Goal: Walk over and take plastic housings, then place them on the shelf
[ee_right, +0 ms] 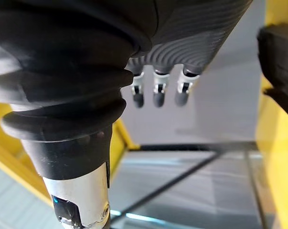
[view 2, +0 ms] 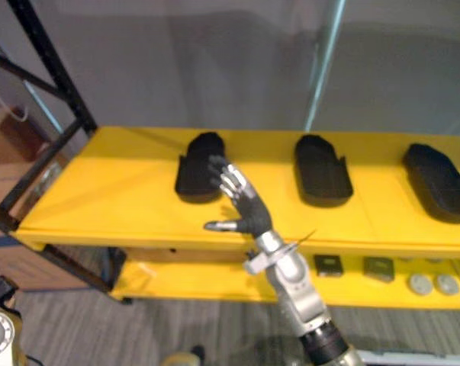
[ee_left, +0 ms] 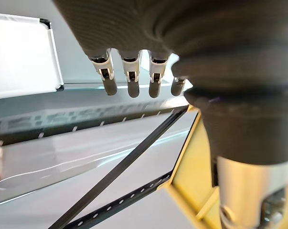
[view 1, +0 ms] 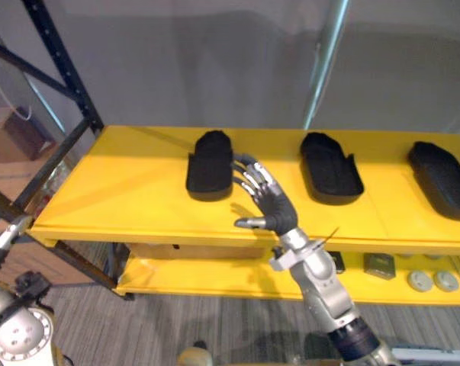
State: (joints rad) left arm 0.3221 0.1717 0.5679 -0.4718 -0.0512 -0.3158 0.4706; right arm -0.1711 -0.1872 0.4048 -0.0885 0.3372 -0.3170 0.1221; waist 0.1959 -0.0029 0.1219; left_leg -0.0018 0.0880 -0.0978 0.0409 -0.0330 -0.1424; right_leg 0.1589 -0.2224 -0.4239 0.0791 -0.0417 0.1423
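Three black plastic housings lie in a row on the yellow top shelf: a left one, a middle one and a right one. My right hand is raised over the shelf's front edge. It is open, thumb spread out, with its fingertips at the left housing's right edge; I cannot tell if they touch it. In the right wrist view the fingers hang relaxed and empty, with a housing off to the side. My left hand is open and empty beside the shelf's left end.
A lower yellow shelf carries small square parts and round discs. Black frame uprights stand at the left end of the shelf, and a metal pole rises behind it. Cardboard boxes sit at the far left.
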